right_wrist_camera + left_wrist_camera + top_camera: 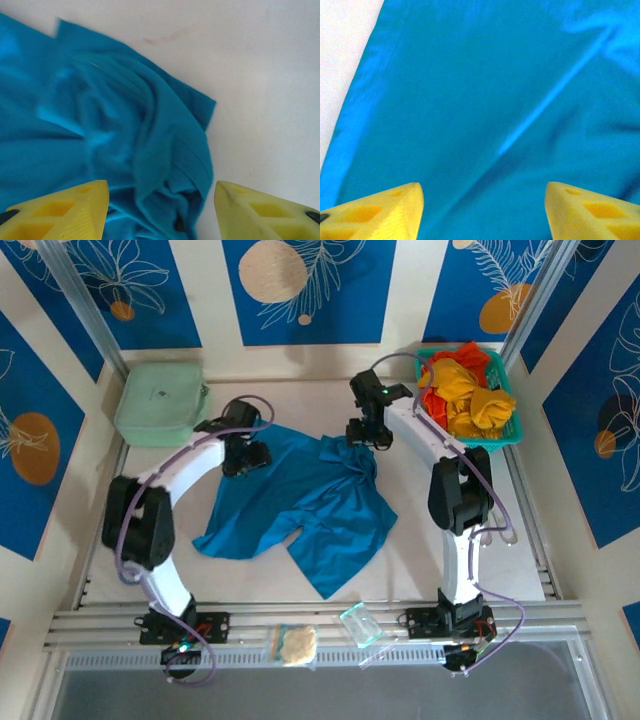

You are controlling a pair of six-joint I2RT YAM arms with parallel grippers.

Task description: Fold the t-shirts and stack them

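Noting left fingers (375, 212) and right fingers (60, 210) open over teal t-shirt (300, 500); you risk pinching bunched layers, skewing the fold

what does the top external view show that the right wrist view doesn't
Top external, not right wrist: the teal basket holding yellow and red shirts, the pale green case, the left gripper over the far left of the teal-blue t-shirt, and that shirt's whole spread. Right wrist, not top external: close detail of the bunched folds and a faint reddish mark on the table. Both: the blue shirt, the white table and the open right gripper.
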